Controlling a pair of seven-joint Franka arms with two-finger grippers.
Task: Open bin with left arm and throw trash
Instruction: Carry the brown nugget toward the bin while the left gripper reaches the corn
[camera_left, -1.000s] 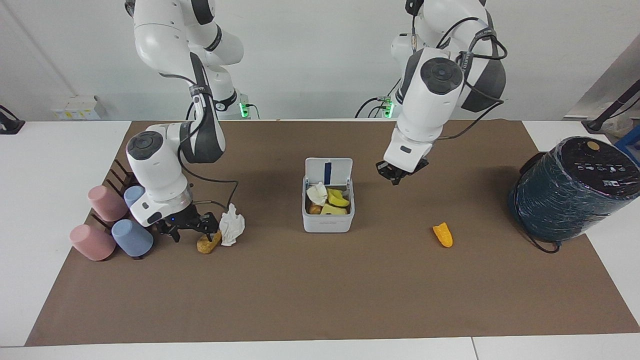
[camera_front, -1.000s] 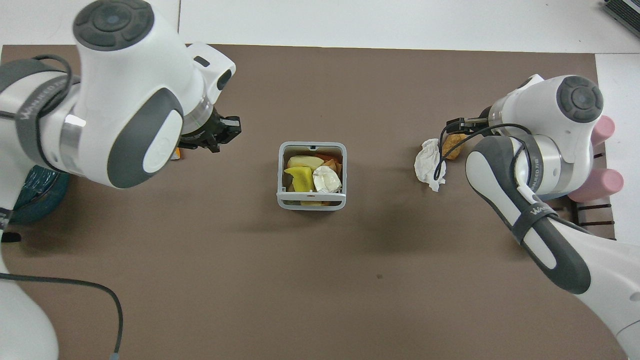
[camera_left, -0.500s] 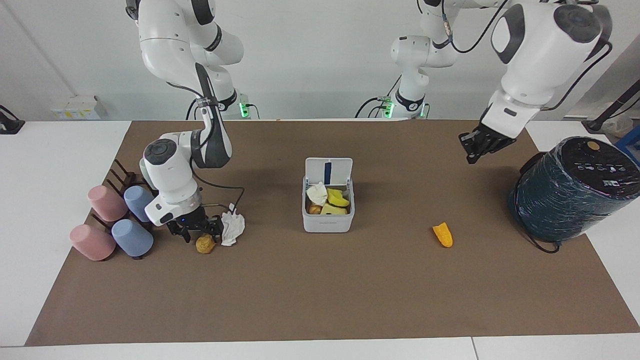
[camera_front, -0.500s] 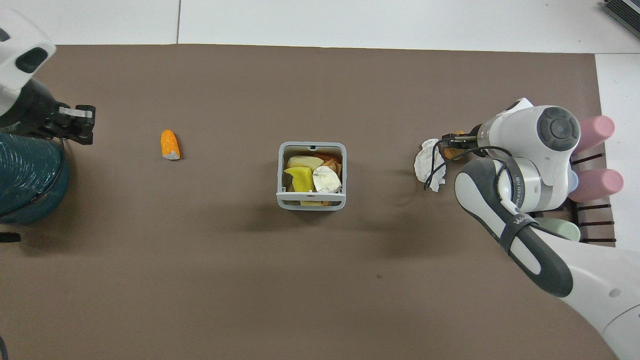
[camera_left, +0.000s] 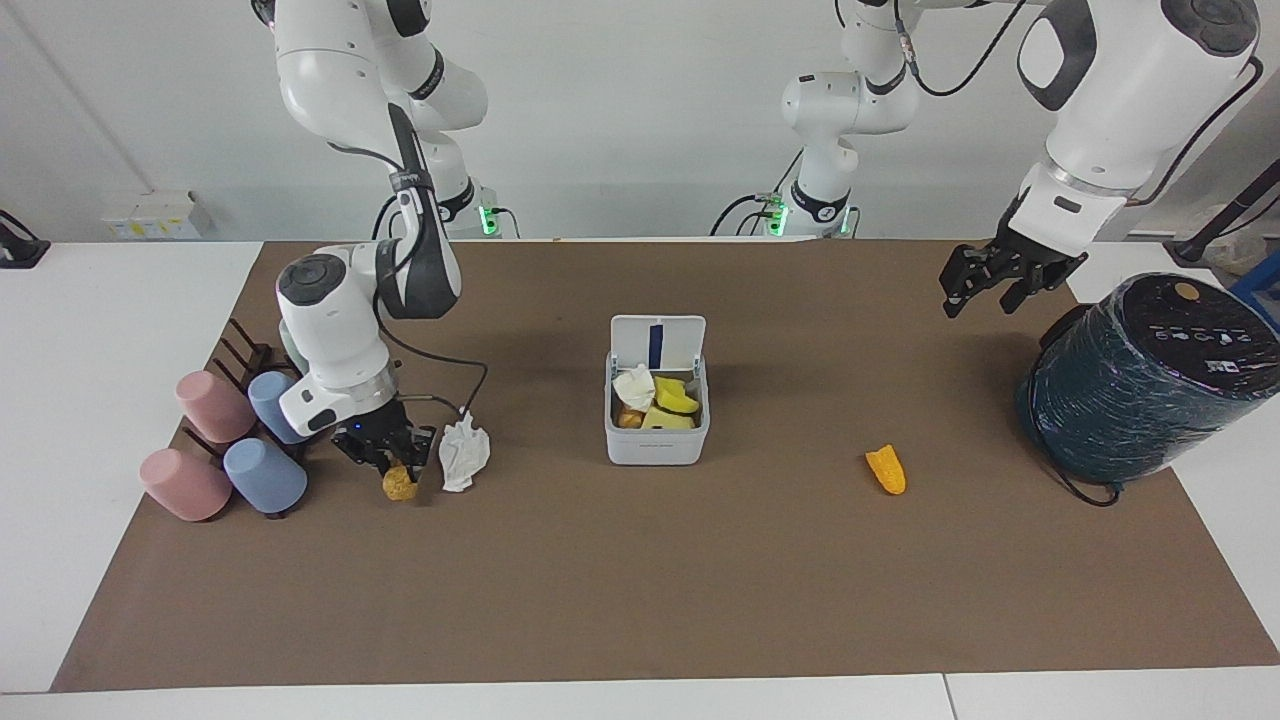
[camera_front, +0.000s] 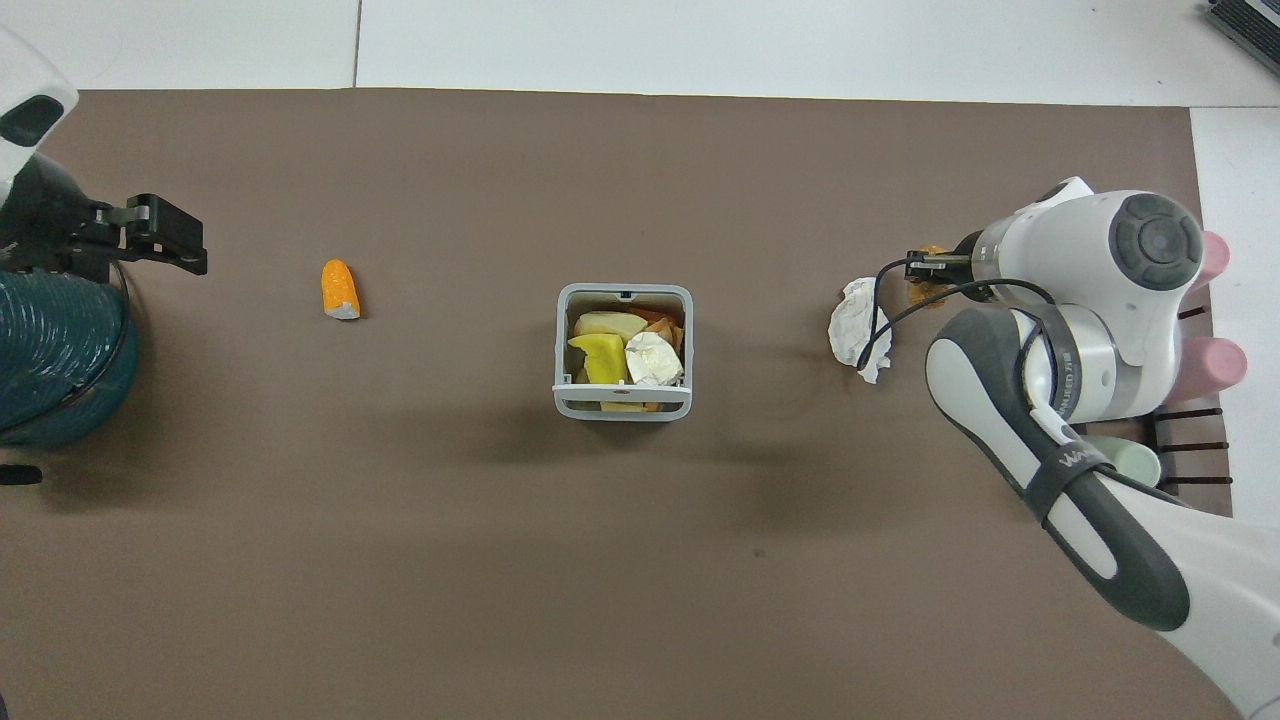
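right gripper (camera_left: 400, 470) clamped on tan lump (camera_left: 400, 485); left gripper (camera_left: 1005, 285) open, empty, raised

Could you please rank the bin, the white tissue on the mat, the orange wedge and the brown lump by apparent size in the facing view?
1. bin
2. white tissue
3. orange wedge
4. brown lump, partly covered by the right gripper, so the last two are unsure.

Opposed high views, shared table (camera_left: 640, 600)

The white bin (camera_left: 655, 420) stands lid-up, filled with scraps. The tan lump (camera_left: 400, 484) is pinched between the right fingers (camera_left: 392, 462), the crumpled tissue (camera_left: 464, 456) just beside them. The orange wedge (camera_left: 886, 470) lies flat, well apart from both.
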